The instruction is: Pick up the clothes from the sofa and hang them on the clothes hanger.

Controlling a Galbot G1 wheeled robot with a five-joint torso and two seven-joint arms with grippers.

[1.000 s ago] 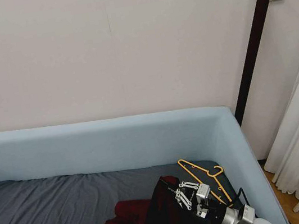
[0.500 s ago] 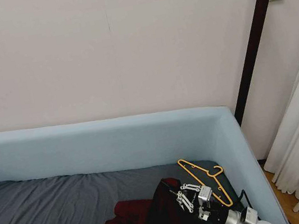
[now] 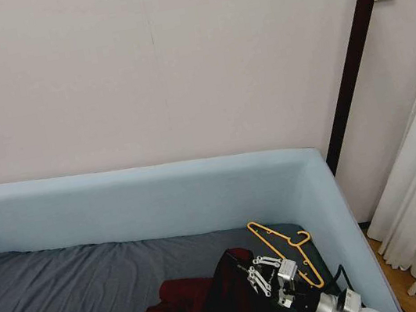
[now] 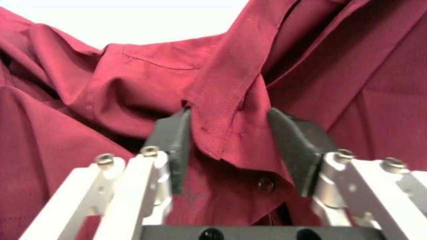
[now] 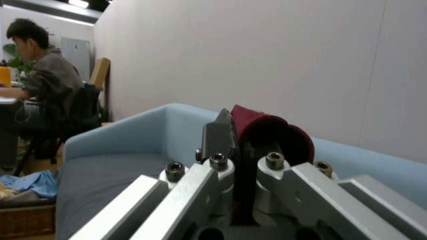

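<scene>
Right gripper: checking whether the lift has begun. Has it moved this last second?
Yes, slightly: the right gripper has drifted toward the head view's lower right, judged against the unmoved orange hanger.

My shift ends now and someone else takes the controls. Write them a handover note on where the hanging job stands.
Left gripper: open, with its pads on either side of a fold of the red shirt; not yet closed.
Right gripper: shut on another part of the shirt, near the right end of the sofa.
Orange hanger: lying bare on the seat by the sofa's right corner.
Done: one grasp on the shirt.
Left: the second grasp, lifting the shirt off the sofa, getting it onto the hanger.
</scene>
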